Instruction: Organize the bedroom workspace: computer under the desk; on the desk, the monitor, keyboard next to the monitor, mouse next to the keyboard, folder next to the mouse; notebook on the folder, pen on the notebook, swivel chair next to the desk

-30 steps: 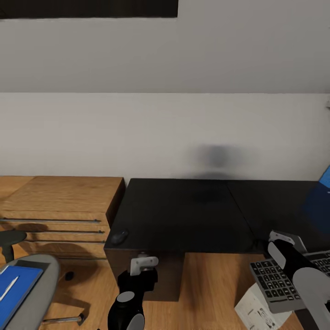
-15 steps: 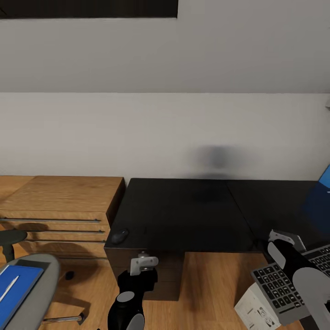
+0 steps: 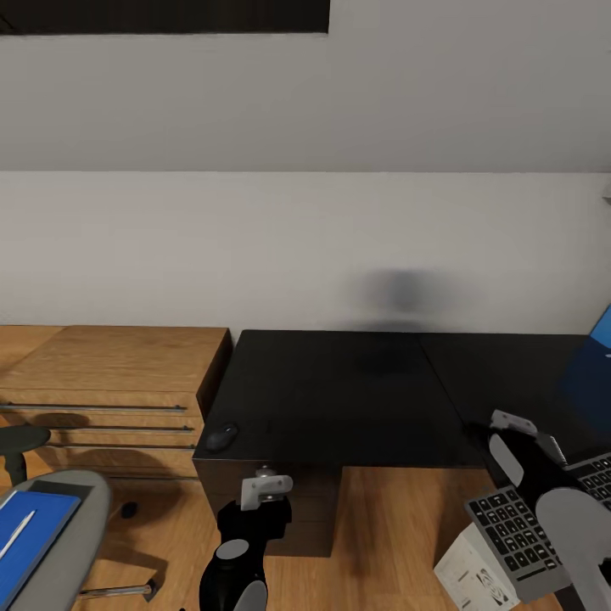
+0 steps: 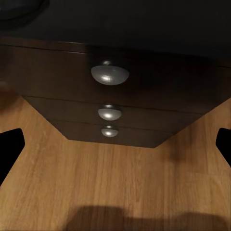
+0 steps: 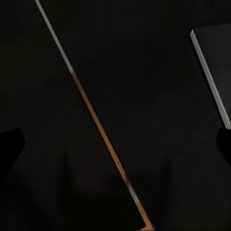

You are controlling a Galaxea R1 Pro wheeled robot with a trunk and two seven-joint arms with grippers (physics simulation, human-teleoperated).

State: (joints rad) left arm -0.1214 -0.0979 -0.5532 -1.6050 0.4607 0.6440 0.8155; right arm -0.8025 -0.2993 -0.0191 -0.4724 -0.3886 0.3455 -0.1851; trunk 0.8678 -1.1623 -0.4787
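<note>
A: Nearest first. What's the right gripper (image 3: 507,428) doing?

B: It's at the desk's (image 3: 339,390) front edge with nothing in it; the keyboard (image 3: 526,518) stays put, tilted, near end low over the floor. It's open and has let go of the keyboard, though the arm covers part of it. The right wrist view gives only dark fingertips at the frame sides and a pale slab edge, so the jaws aren't clamped.

A: Why tilted?

B: My guess: it lies the way it was left. Far end needs to clear the desk lip before it goes flat.

A: Left gripper (image 3: 267,490)?

B: Low in front of the drawers (image 4: 110,82), carrying nothing. In the left wrist view the fingertips sit wide apart at both edges, with three silver knobs (image 4: 109,74) between them. Jaws spread, parked out of the way.

A: Other task items?

B: Chair (image 3: 59,535) at near left, blue folder (image 3: 30,535) on its seat, pen (image 3: 17,533) lying on the folder. Mouse (image 3: 221,438) sits on the desk's near-left corner, well away from the keyboard. There's white paper (image 3: 471,573) on the floor under the keyboard.

A: Further back?

B: Oak drawer unit (image 3: 110,399) left of the desk, touching it. A blue shape (image 3: 594,365) shows at the far right edge, cropped, can't identify. Grey wall (image 3: 305,246) behind.
</note>
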